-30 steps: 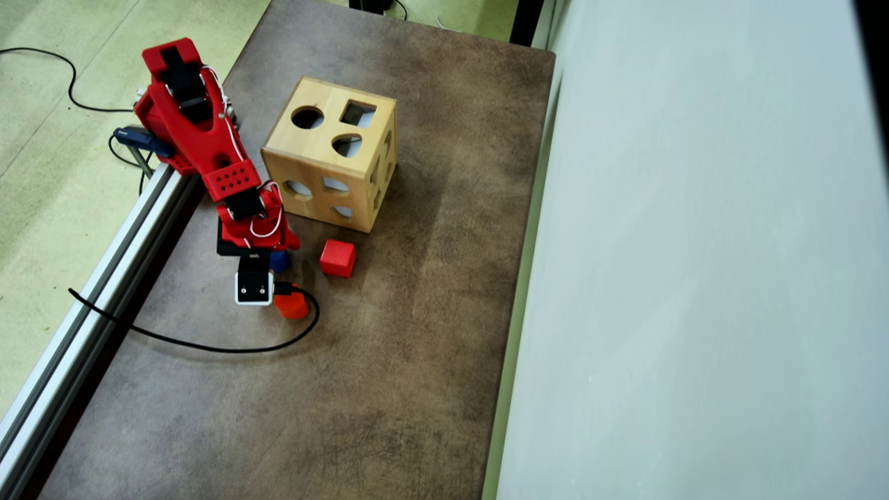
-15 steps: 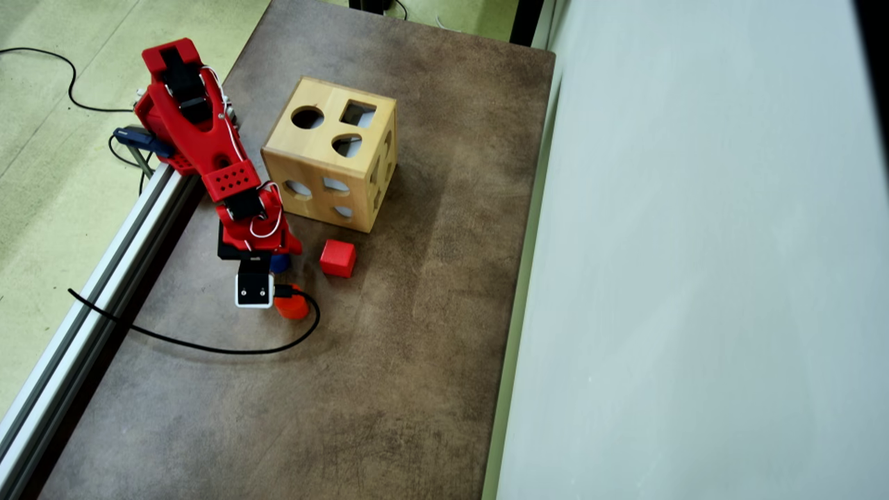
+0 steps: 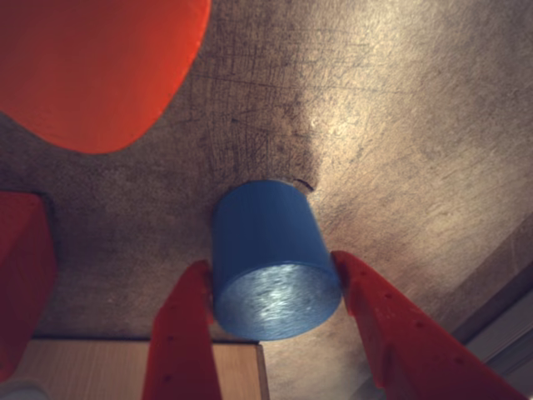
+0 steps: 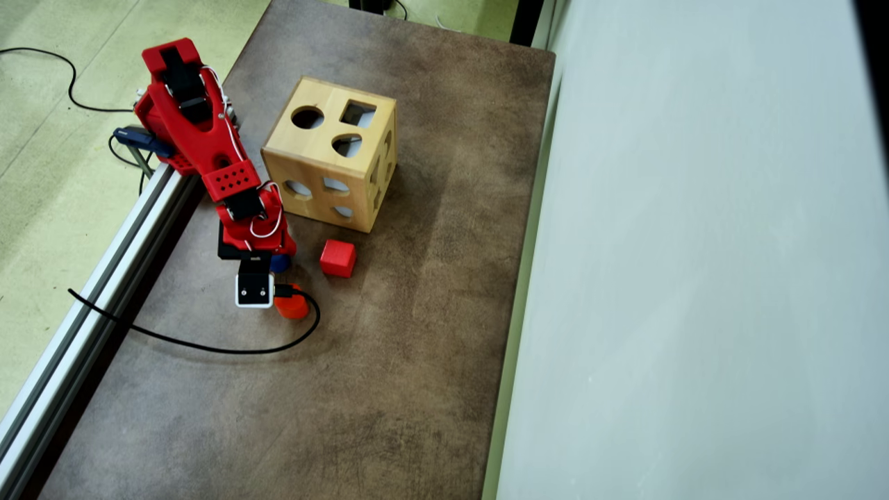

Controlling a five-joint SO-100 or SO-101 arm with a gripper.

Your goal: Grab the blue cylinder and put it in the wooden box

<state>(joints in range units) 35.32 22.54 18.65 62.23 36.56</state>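
While closing: keep gripper (image 3: 275,283) centred on blue cylinder (image 3: 271,258).
Jaws: spread, flanking the cylinder; contact unclear.
Lift: straight up.

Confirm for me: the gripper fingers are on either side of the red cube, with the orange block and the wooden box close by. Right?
Not quite. In the wrist view the gripper straddles the blue cylinder, not the red cube, which the overhead view shows standing free on the table beside the arm. The rest holds: the orange block and the wooden box are close by.
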